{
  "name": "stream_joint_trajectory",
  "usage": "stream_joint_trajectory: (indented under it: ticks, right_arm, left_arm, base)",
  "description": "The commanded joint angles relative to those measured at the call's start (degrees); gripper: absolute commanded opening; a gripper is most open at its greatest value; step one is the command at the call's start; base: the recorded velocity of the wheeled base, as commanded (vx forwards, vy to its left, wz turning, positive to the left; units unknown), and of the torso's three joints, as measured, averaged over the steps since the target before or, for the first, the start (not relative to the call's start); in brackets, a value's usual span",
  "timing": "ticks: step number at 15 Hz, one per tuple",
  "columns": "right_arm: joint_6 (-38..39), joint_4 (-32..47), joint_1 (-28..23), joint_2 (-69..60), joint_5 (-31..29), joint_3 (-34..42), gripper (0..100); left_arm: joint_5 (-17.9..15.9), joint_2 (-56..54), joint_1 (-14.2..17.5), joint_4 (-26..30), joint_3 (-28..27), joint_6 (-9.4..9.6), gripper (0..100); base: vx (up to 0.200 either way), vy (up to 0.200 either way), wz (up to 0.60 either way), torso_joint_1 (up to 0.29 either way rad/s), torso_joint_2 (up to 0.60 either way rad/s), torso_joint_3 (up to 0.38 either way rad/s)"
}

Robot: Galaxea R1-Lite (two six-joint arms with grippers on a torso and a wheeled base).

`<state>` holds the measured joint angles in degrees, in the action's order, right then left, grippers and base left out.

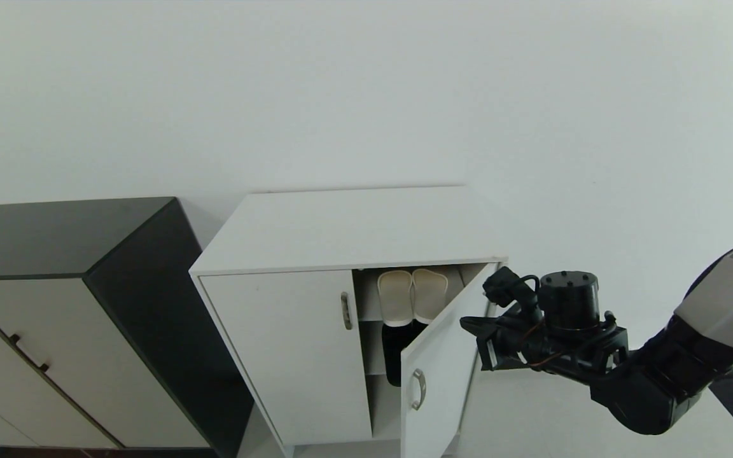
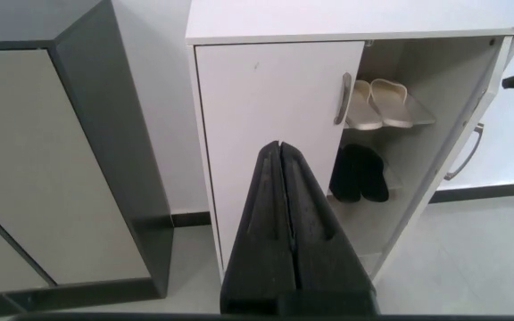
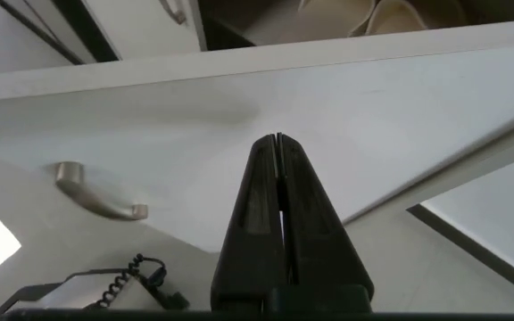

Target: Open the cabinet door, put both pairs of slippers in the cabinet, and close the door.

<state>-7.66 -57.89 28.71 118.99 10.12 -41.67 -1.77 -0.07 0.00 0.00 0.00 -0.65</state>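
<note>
— White wall (image 1: 366, 95) behind, a dark cabinet (image 1: 55, 235) off to one side, and the white cabinet (image 1: 354, 229) in the middle. Are both pairs in?

— Looks so. The cream slippers (image 1: 412, 296) lie on the upper shelf, and the black slippers (image 1: 398, 353) on the shelf beneath. The left-hand door (image 1: 284, 343) is closed. The right-hand door (image 1: 443, 369) stands partly open, swung out toward the robot.

— So only the closing is left, I'd say. How will that door behave?

— I'd guess it's a stiff, light board on hinges that swings with little effort. The face is smooth, so a push could slide. There's no need to grab it. Press flat on the outer face near the free edge, around the handle (image 1: 417, 389), where the leverage is best.

— And where is the arm?

— The right gripper (image 3: 279, 147) is in front of the door's outer face, higher than the handle and nearer the hinge side. Its fingers are pressed together and hold nothing. The tip is very close to the panel, but I can't tell whether it touches.

— The other one?

— The left gripper (image 2: 280, 152) hangs back, facing the left-hand door and well apart from it. Its fingers are also closed tight and empty.
</note>
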Motion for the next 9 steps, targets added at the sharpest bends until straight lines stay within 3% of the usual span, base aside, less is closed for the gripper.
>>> stream_joint_trajectory:
  ticks: [1,9]
  right_arm:
    - [0.01,-0.55,-0.58,2.30,-0.01,-0.96,0]
    - [2.82,-0.64,-2.52,5.37,-0.89,-5.79,0]
  left_arm:
    - [0.01,0.07,0.00,0.00,0.00,0.03,0]
    - [0.01,0.07,0.00,0.00,0.00,-0.06,0]
  base:
    - [0.000,0.000,0.00,0.000,0.00,0.000]
    - [0.000,0.000,0.00,0.000,0.00,0.000]
